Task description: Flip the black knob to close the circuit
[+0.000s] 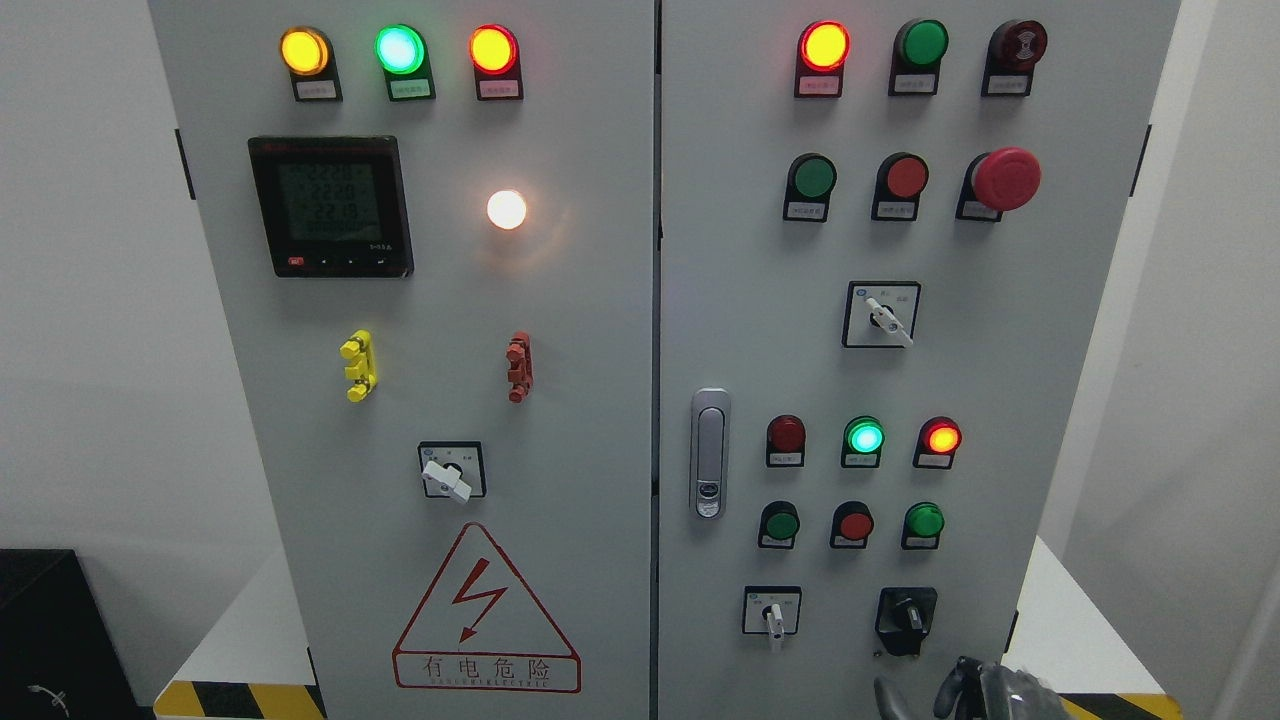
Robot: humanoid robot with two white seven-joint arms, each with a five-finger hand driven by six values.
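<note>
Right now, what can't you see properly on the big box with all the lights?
- Right hand: head view, cut off by the bottom edge; only curled fingertips show, its arm hidden.
- Left hand: out of view.
- Black knob: its position marks too small to read.
- Button labels: too small.
- Meter digits: blurred.

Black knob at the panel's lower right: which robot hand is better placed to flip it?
The right robot hand. It shows at the bottom edge just below the black knob, not yet touching it. The left hand is out of view.
</note>
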